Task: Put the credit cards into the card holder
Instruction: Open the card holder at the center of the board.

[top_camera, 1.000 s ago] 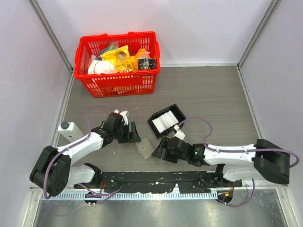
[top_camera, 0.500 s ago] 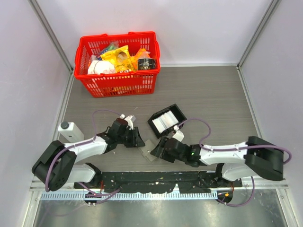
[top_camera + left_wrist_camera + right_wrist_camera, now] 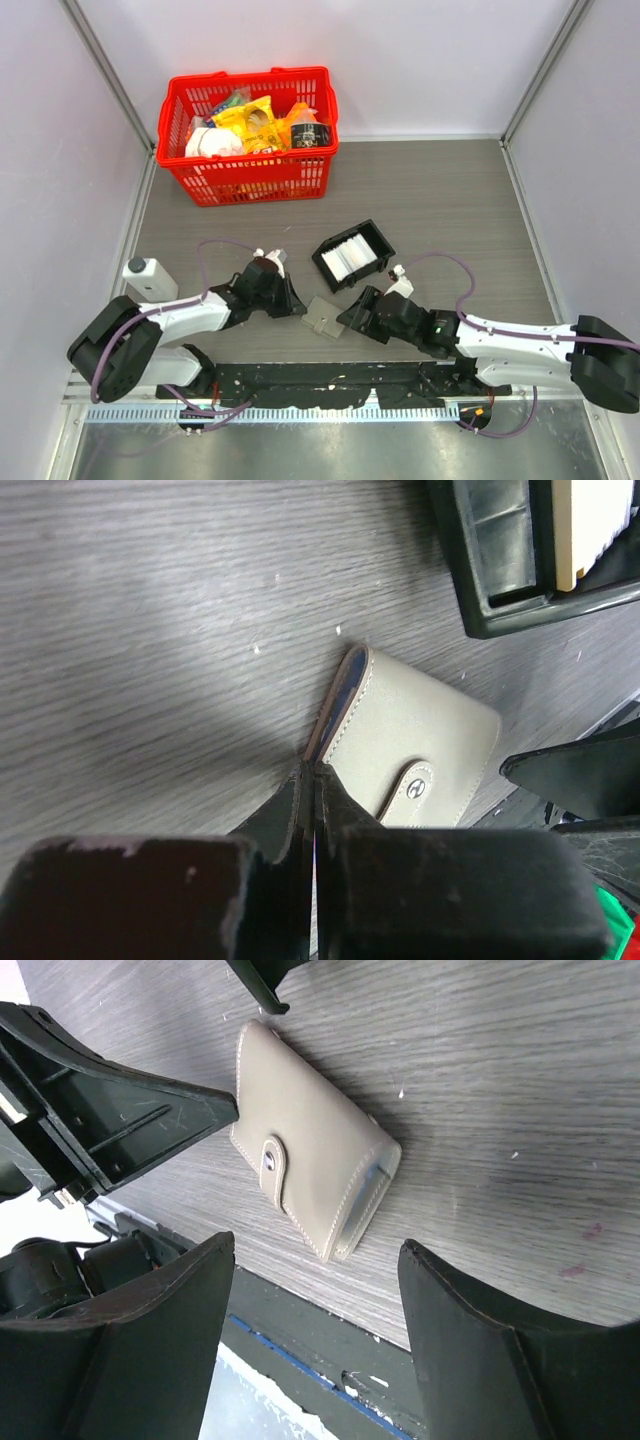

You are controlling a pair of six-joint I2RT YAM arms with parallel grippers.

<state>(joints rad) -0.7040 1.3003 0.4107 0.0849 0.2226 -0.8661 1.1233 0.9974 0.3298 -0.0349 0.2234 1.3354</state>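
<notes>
Card holder (image 3: 324,317), flat grey-beige snap-flap wallet: lay closed and slanted on the grey wood-grain table (image 3: 450,200). Touched, at its left corner, the tips of the pressed-together left gripper (image 3: 312,775) (nearer, nothing visibly pinched); faced the spread-apart right gripper (image 3: 315,1250) just beside its right edge.

left arm: reaching low toward the centre | left end effector (image 3: 312,772): jaws pressed together, tips angled down | right arm: stretched low to its left | right end effector (image 3: 312,1260): jaws spread wide, facing the left end effector, near but apart
</notes>
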